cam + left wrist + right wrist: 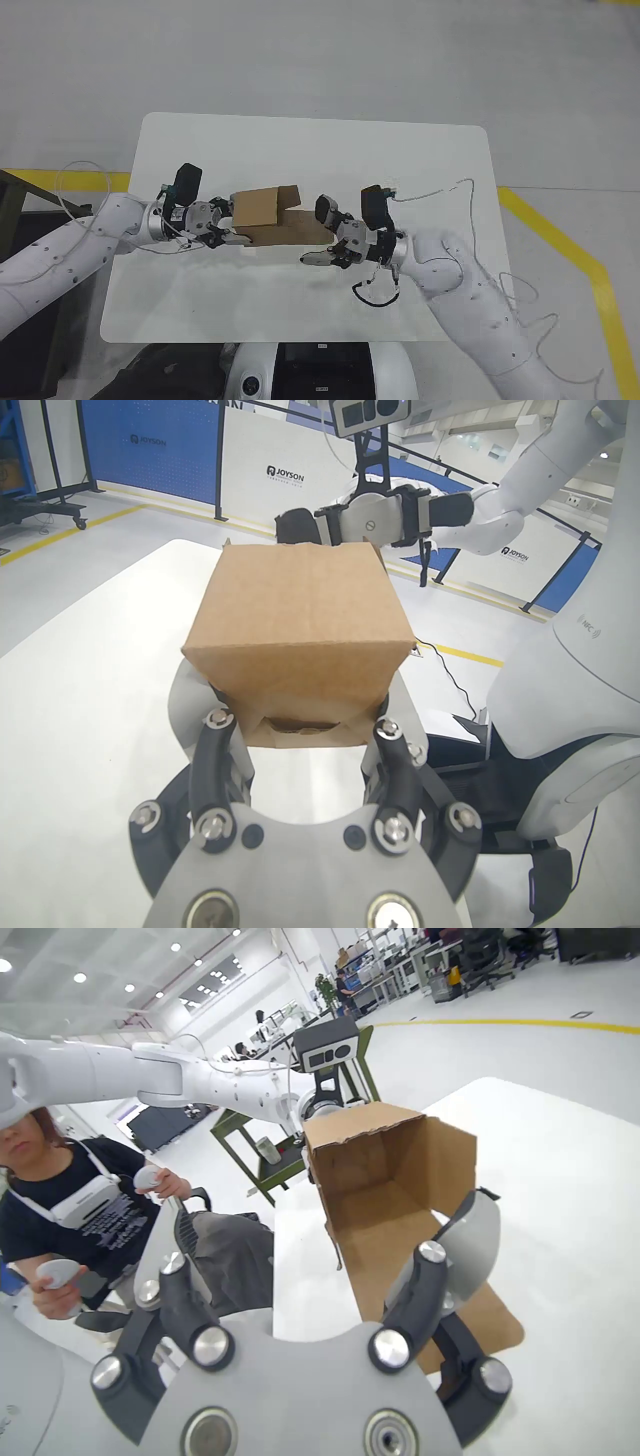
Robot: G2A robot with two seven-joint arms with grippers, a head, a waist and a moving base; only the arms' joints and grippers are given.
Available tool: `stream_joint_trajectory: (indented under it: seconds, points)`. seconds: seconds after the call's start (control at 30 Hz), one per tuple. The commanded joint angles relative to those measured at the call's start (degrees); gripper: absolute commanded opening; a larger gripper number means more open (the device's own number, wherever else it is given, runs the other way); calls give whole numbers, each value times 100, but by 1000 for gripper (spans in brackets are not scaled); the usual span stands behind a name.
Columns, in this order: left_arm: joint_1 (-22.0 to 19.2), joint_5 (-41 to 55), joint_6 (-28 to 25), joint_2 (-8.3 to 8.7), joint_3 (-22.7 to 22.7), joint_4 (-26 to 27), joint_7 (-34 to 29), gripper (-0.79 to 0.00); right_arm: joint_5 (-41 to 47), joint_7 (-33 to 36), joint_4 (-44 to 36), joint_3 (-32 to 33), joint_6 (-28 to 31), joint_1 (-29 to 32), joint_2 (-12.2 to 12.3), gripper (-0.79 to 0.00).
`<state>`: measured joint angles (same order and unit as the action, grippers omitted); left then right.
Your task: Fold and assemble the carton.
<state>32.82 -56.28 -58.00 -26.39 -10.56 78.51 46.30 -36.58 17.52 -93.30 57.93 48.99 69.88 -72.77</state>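
the carton (268, 212) is held above the white surface (300, 145) at the centre of the frame, between both arms. the left jaws clamp its closed end from both sides. the right jaws are spread wide at its open end, one finger (475, 1233) over the flat flap (492, 1325).

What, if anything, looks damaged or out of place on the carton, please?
The carton has a ragged, torn-looking top edge at its open end, facing the open right gripper. The left gripper holds its closed end. Nothing else stands out.
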Motion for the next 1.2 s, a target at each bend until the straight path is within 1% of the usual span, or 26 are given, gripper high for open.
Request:
stream_joint_trajectory:
  seconds: [0.0, 0.1, 0.2, 0.33, 0.43, 0.5, 0.6, 0.87, 0.9, 0.93, 0.97, 1.0, 1.17]
  points:
    - [0, -51, 0, 6, 11, 30, 0, -600, -675, -449, -122, 37, -55, 131, -3, 0]
    - [6, -84, 0, 20, 32, 91, 0, -603, -1149, -858, -121, 33, -36, 208, -8, 0]
    - [10, -95, 0, 35, 54, 149, 0, -622, -1366, -927, 32, -74, -40, 117, -26, 0]
    - [8, -144, 0, 47, 82, 233, 0, -631, -1839, -1065, 89, -186, -384, -3, -61, 0]
    - [22, -216, 0, 58, 82, 284, 0, -631, -2311, -1309, 70, -210, -718, -4, -73, 0]
    - [38, -265, 0, 66, 82, 305, 0, -628, -2492, -1474, 80, -228, -777, 6, -75, 0]
    - [54, -312, 0, 73, 82, 343, 0, -625, -2540, -1570, 142, -268, -657, -7, -73, 0]
    - [77, -365, 0, 80, 82, 411, 0, -625, -2361, -1368, 318, -443, -312, -159, -83, 0]
    - [83, -403, 0, 81, 82, 444, 0, -625, -2363, -1360, 324, -451, -313, -171, -83, -49]
    - [94, -441, 0, 83, 82, 478, 0, -622, -2369, -1357, 323, -461, -310, -179, -84, -329]
    - [102, -446, 0, 86, 82, 490, 0, -619, -2370, -1373, 318, -469, -304, -179, -84, -468]
    - [100, -464, 0, 91, 82, 494, 0, -613, -2388, -1384, 309, -474, -299, -178, -82, -526]
    - [106, -489, 0, 106, 82, 515, 0, -619, -2448, -1416, 236, -471, -217, -125, -60, -566]
